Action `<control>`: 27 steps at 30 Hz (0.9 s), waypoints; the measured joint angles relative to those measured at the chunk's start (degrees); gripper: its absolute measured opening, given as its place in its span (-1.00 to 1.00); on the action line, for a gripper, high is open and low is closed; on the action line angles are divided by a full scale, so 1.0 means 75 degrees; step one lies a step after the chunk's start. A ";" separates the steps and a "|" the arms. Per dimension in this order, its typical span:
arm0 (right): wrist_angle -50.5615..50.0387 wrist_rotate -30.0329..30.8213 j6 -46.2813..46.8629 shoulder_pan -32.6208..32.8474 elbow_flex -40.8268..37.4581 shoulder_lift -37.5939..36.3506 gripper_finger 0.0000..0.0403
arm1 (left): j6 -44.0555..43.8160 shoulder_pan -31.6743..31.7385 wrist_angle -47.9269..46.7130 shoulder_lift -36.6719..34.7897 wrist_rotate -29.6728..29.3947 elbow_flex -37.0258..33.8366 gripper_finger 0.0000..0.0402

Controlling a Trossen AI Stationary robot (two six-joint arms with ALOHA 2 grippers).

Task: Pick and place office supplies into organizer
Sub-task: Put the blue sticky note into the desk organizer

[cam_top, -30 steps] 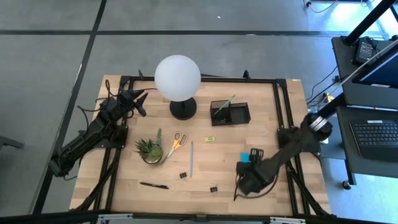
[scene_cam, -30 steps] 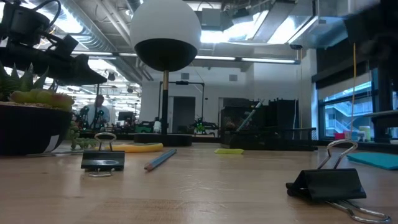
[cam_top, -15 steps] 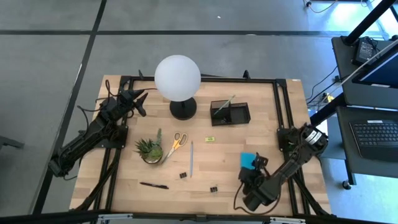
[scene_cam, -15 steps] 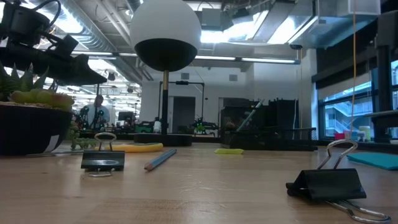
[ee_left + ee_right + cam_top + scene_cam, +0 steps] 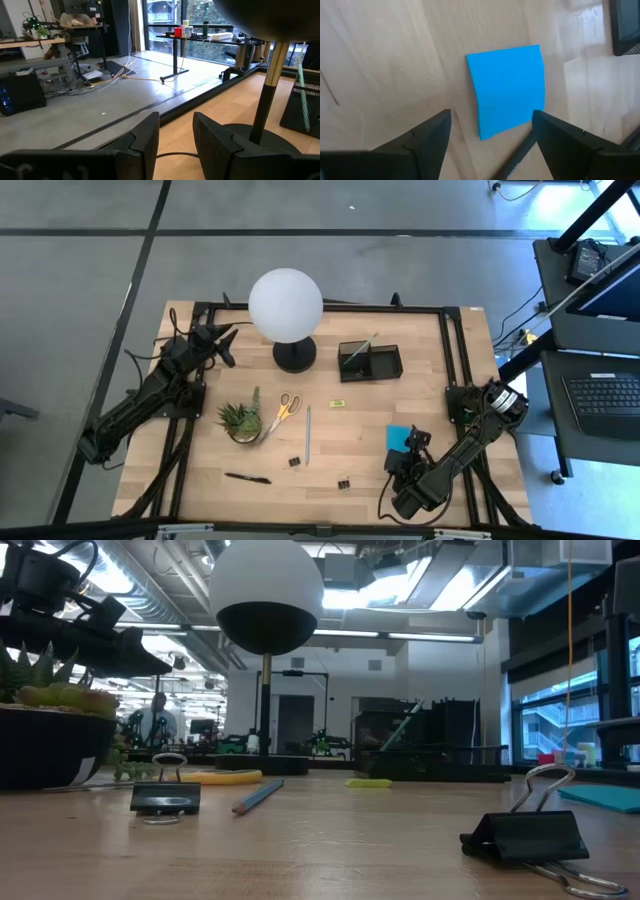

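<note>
A blue sticky-note pad [image 5: 507, 89] lies flat on the wooden table [image 5: 350, 450], toward its right side, well apart from the black organizer [image 5: 369, 361] farther back. It is probably light and thin, with slightly flexible paper, so pinching across two opposite edges looks best. The right gripper [image 5: 490, 137] hovers just above it, fingers spread wide. The left gripper [image 5: 226, 346] waits near the white globe lamp [image 5: 286, 304], fingers slightly parted.

Organizer [image 5: 369, 361] contents too small to ID; low view cuts sticky-note pad [image 5: 604, 798] at pic edge.
</note>
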 joint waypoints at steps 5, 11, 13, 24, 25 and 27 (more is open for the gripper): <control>-0.0007 0.0072 -0.0013 -0.0003 -0.0004 0.0063 0.39 | 0.0000 0.0001 0.0000 0.0000 0.0000 0.0000 -0.43; 0.0048 0.0070 -0.0017 -0.0003 -0.0007 0.0383 0.39 | 0.0000 0.0001 0.0000 0.0000 0.0000 0.0002 -0.43; 0.0043 0.0070 -0.0015 -0.0003 -0.0007 0.0484 0.39 | 0.0000 0.0001 0.0000 0.0000 -0.0003 0.0003 -0.43; -0.0350 0.0491 -0.0007 -0.0099 -0.0014 0.0603 0.39 | 0.0000 0.0001 0.0000 0.0000 -0.0003 0.0000 -0.43; -0.0347 0.0491 -0.0015 -0.0125 -0.0027 0.0603 0.39 | 0.0000 -0.0002 0.0000 0.0000 -0.0002 0.0003 -0.43; -0.0269 0.0491 -0.0009 -0.0168 -0.0107 0.0603 0.39 | 0.0000 0.0001 0.0000 0.0000 -0.0001 0.0003 -0.43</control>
